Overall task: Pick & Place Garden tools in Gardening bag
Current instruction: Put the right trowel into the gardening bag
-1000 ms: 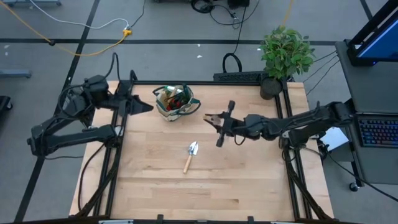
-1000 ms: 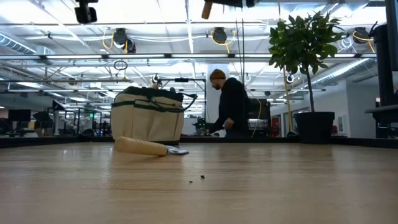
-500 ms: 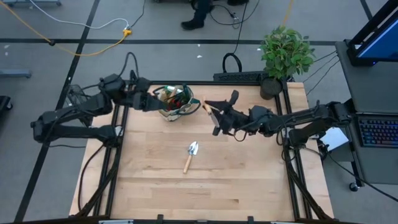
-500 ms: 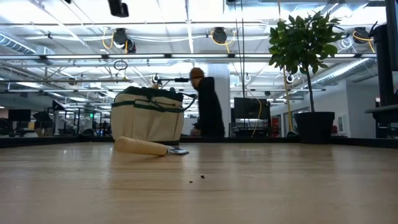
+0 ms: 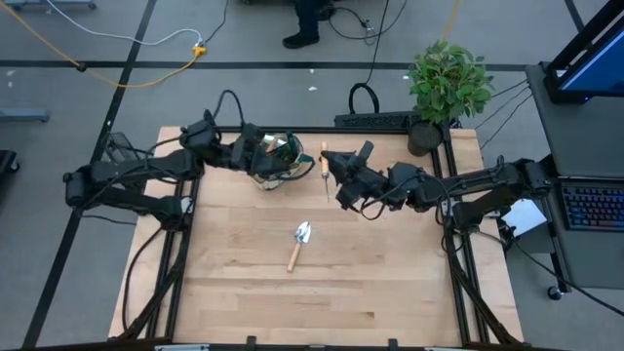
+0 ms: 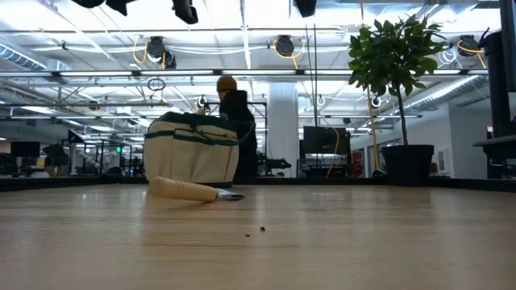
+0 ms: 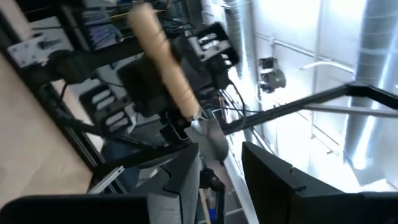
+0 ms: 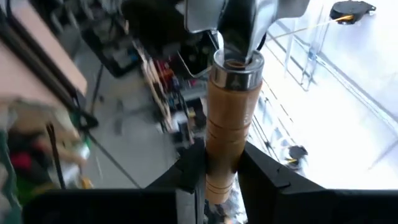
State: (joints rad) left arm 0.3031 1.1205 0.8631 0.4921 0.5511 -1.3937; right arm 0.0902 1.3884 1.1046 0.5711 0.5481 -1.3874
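Wrist view alone shows right gripper (image 8: 214,171) clamped on wooden tool handle (image 8: 230,118); overhead, bag (image 5: 276,162) just beyond it; left gripper's (image 7: 221,168) state unclear.

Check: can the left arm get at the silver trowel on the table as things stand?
Probably yes. The silver trowel lies alone on bare table, nothing over it. The left gripper is up at the gardening bag, and the right gripper, shut on a wooden-handled tool, stays off that path.
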